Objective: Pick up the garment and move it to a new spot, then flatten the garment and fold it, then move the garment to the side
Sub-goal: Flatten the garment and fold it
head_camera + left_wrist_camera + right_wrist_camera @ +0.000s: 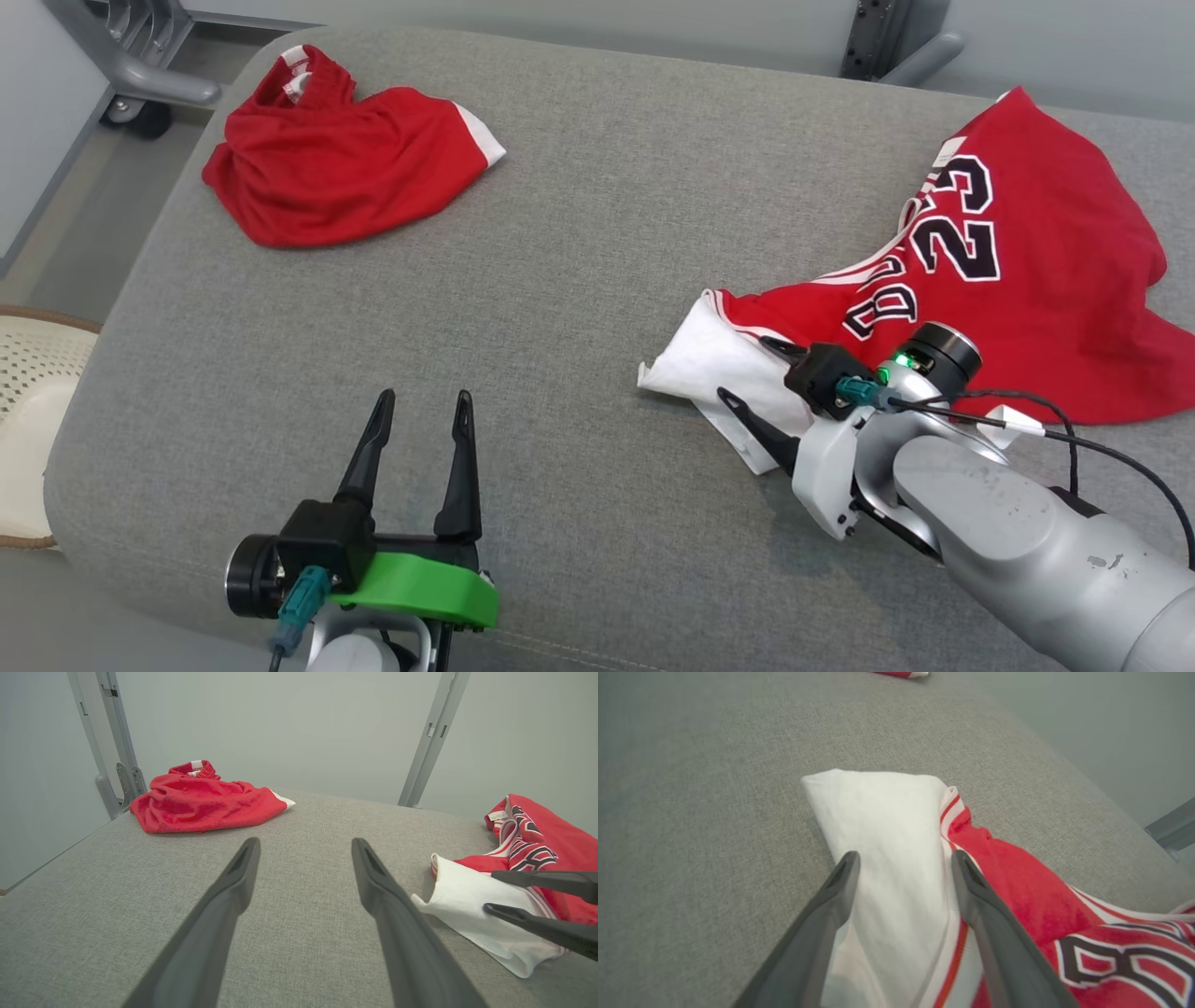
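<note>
The garment, a red jersey (1046,280) with black "23" lettering, lies crumpled at the right of the grey cushioned surface (560,280). A white part of it (695,369) is turned out at its left end. My right gripper (744,369) is open just over that white part (887,826), fingers apart with nothing pinched between them. The left wrist view shows the jersey (542,844) with the right gripper (491,890) above it. My left gripper (425,401) is open and empty above bare cushion near the front edge (306,844).
A second red garment, shorts with a white trim (336,168), lies bunched at the far left corner (205,805). A pale woven basket (28,401) sits beyond the left edge. Grey metal frame posts (140,56) stand behind the surface.
</note>
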### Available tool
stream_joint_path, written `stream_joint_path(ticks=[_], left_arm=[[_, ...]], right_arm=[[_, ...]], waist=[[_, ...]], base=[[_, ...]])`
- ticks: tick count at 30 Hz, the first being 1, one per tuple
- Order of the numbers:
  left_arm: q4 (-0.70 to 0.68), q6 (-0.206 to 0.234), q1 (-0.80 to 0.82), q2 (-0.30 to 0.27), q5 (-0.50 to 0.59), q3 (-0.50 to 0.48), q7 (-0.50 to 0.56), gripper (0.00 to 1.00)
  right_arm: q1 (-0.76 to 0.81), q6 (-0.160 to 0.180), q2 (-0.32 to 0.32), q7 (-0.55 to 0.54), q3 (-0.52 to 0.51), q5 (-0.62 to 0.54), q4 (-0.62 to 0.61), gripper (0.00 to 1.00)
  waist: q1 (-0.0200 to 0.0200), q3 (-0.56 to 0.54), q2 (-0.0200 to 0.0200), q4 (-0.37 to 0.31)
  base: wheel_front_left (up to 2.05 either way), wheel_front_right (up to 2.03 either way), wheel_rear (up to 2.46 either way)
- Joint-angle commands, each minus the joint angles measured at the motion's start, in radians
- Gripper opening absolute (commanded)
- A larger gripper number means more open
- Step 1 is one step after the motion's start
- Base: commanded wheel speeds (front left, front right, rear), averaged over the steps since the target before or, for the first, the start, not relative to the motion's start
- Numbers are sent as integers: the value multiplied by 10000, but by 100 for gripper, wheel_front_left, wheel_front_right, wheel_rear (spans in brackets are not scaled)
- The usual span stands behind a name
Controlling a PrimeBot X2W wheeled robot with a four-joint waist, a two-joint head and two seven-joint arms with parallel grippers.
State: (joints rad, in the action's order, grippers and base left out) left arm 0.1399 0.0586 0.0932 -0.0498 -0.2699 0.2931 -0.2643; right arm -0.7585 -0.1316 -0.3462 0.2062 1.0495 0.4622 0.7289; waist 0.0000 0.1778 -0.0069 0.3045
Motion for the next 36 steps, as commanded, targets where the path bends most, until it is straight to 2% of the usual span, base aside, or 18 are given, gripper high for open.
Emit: stream_joint_path(ticks=[1, 5, 6, 7, 8, 9, 14, 20, 26, 28, 33, 36], left_arm=[[-31, 18, 16, -13, -93, 5, 2, 100], [-34, 55, 61, -12, -161, 28, 2, 100], [-20, 59, 76, -12, -163, 38, 2, 100], [-8, 59, 94, -12, -171, 49, 2, 100], [-4, 72, 104, -12, -188, 55, 1, 100], [-4, 89, 111, -12, -205, 60, 1, 100], [-38, 141, 56, -12, -155, -33, 3, 100], [-54, 144, -57, -13, -66, -152, 3, 100], [-75, 41, -156, -13, 35, -263, 3, 100], [-61, 16, -124, -13, 76, -251, 3, 100], [-8, -63, 107, -13, 53, -108, 3, 100], [23, -67, 202, -15, 18, -31, 1, 100]], right_arm=[[-151, 17, -53, -22, 217, 227, -29, 100], [-507, 17, -139, -102, 896, 187, 336, 100], [-615, 17, -125, -96, 1048, 97, 480, 97], [-723, 17, -102, -70, 1198, 7, 639, 49], [-808, 17, -63, -27, 1308, -44, 801, 35], [-872, 17, -8, 18, 1384, -71, 950, 0], [-1117, 17, 207, 407, 1412, 190, 1334, 0], [-862, 18, -2, 578, 1584, 465, 324, 0], [-598, 18, -955, 594, 2048, 727, -1911, 0], [-560, 18, -1492, 479, 2222, 768, -2915, 0], [-42, 18, -2750, -666, 2306, 615, -5426, 0], [-7, 18, -3122, -1142, 2313, 915, -5977, 0]], waist=[[0, 64, 69, 163], [0, 135, 69, 375], [0, 153, 69, 427], [0, 168, 69, 474], [0, 179, 69, 515], [0, 187, 69, 552], [0, 174, 69, 555], [0, 78, 69, 239], [0, 17, 69, -329], [0, 22, 69, -449], [0, 137, 69, -410], [0, 244, 69, -223]], base=[[0, 0, 0], [0, 0, 0], [0, 0, 0], [0, 0, 0], [0, 0, 0], [0, 0, 0], [0, 0, 0], [0, 0, 0], [0, 0, 0], [0, 0, 0], [0, 0, 0], [0, 0, 0]])
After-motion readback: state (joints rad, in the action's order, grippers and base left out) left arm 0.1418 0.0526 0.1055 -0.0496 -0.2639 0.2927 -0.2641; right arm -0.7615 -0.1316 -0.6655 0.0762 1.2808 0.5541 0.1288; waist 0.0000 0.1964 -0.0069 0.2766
